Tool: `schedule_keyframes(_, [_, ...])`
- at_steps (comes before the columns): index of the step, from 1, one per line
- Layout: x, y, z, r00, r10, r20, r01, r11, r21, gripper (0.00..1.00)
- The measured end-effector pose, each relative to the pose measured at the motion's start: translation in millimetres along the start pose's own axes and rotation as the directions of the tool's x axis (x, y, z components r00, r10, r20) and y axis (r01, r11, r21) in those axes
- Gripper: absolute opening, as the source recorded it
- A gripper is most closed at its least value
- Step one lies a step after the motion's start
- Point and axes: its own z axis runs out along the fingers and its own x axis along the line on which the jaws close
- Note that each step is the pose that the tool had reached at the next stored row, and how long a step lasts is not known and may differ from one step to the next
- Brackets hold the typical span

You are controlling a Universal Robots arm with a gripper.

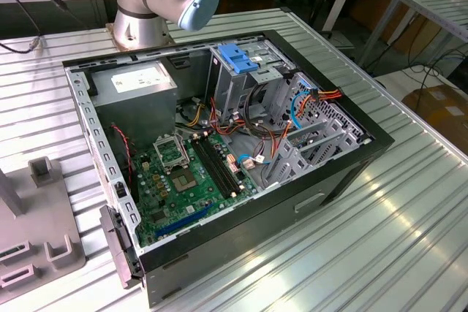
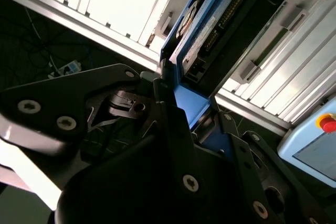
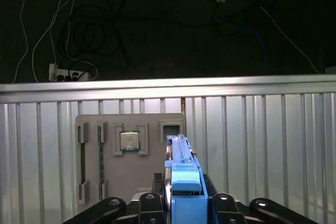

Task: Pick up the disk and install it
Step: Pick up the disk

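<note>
End effector [image 3: 185, 204] clamped on the disk [image 3: 182, 169], held edge-on over the ribbed metal bench [image 3: 262, 145], near a grey tray [image 3: 131, 177]. An open computer case [image 1: 292, 210] sits on the bench.

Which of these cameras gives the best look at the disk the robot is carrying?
The second wrist view: it shows the disk from the side, its blue rail and labelled face, gripped in the hand. The first wrist view shows its blue edge end-on. The exterior view shows the open computer case.
</note>
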Motion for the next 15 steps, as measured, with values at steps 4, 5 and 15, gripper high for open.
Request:
schedule_keyframes(4, [-0.2,0.1,-7.7,1.0000,0.000,-0.0019,0.000,1.0000,0.0001,0.37])
schedule_keyframes(5, [-0.2,0.1,-9.7,1.0000,0.000,-0.0027,0.000,1.0000,0.0001,0.37])
schedule_keyframes(15, [-0.7,0.4,-34.9,1.0000,0.000,-0.0044,0.000,1.0000,0.0002,0.37])
